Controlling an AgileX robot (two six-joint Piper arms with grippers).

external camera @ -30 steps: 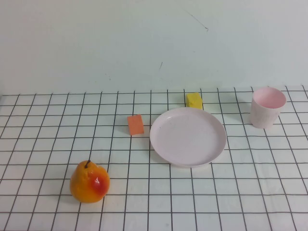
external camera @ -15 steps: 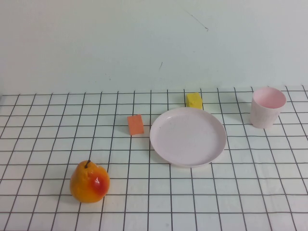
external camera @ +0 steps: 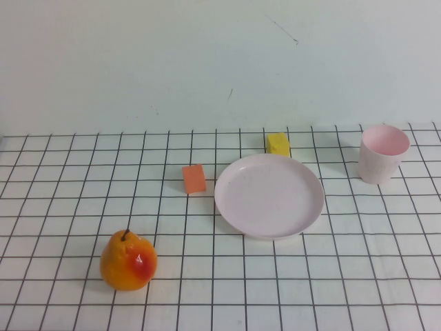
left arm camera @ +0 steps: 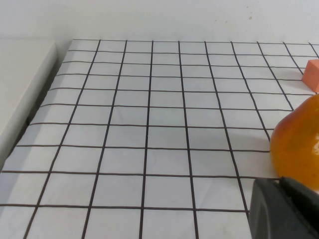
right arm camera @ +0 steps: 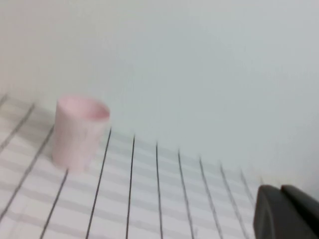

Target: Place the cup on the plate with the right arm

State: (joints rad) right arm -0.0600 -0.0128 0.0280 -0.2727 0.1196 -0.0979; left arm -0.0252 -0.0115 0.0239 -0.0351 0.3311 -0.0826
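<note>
Nothing's grabbed yet: small pale pink speckled tumbler, the cup point(external camera: 383, 154), stands upper right, apart from the wide pink plate point(external camera: 269, 196). Right gripper point(right arm camera: 286, 213) needs to approach it; left gripper point(left arm camera: 284, 209) sits by the pear. Both grippers' jaws are shut.

Small pale pink handleless cup point(external camera: 383, 154), faint speckles. Large round pale pink plate point(external camera: 269, 196). Orange-yellow pear point(external camera: 128, 261), red blush. Orange block point(external camera: 194, 178). Yellow block point(external camera: 278, 144). White tablecloth point(external camera: 62, 207), black grid lines. Black left gripper point(left arm camera: 284, 209); black right gripper point(right arm camera: 286, 213).
</note>
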